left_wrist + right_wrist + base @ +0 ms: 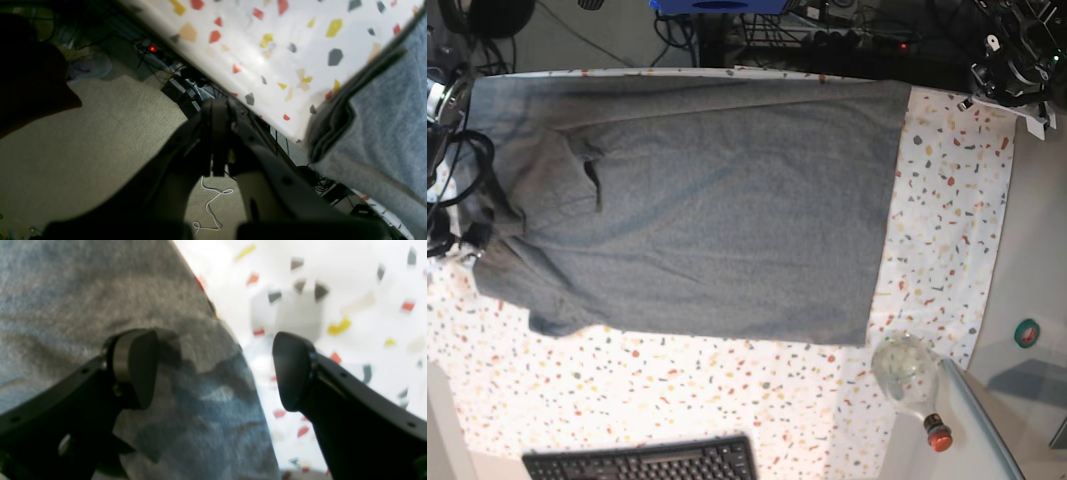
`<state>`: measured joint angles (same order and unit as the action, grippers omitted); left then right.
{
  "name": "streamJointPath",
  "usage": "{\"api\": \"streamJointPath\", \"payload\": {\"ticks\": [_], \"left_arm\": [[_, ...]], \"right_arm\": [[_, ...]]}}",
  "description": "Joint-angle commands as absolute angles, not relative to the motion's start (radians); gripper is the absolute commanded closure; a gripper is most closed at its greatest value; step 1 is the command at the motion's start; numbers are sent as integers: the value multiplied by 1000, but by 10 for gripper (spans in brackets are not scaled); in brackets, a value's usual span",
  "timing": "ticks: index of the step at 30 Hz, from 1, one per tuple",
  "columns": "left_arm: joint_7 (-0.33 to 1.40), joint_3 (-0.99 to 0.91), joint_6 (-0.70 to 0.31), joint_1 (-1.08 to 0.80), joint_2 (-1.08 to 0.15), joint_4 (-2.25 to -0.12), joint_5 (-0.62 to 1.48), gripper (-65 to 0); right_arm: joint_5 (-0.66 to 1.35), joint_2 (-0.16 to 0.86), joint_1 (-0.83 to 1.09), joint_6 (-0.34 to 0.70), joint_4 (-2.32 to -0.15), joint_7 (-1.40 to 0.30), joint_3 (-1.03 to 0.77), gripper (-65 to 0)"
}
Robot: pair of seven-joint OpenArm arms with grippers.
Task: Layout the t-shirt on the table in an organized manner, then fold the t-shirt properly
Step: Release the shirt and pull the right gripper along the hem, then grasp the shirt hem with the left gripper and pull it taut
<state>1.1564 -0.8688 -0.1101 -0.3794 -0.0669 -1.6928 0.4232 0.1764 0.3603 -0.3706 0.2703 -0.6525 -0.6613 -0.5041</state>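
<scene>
The grey t-shirt (697, 200) lies spread across the speckled table (947, 200), seen whole only from the base camera, with a keyboard (642, 462) and bottle (912, 378) near the front edge. The right gripper (215, 370), jaws wide apart, straddles the cloth's edge; the left gripper (222, 140), pressed together and empty, hangs beyond the table's edge over carpet (93, 133)
</scene>
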Motion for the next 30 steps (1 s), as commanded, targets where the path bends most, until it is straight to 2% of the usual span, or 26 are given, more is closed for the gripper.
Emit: {"api": "streamJointPath", "payload": {"ticks": [1,9,10,12,20,25,30], "left_arm": [[1148,-874,-114,-381,-81,-1707,426,0],[1148,-874,-114,-383,-81,-1707,426,0],[1148,-874,-114,-383,-81,-1705,426,0],[1148,-875,-114,-383,-81,-1705,426,0],[1148,-871,-114,-378,-77,-1705,426,0],[1148,-855,-114,-367,-76,-1705,429,0],[1148,-723,-114,-332,-131,-1705,424,0]], "right_arm": [[188,372,-400,275,-662,-644,-487,-503],[188,355,-400,275,-638,-593,-456,-498],[188,355,-400,275,-622,-582,-456,-482],[188,355,-401,275,-601,-562,-456,-405],[188,352,-400,275,-598,-516,-463,0],[191,358,-417,275,-621,-524,-464,0],[189,358,-392,275,-773,-564,-461,0]]}}
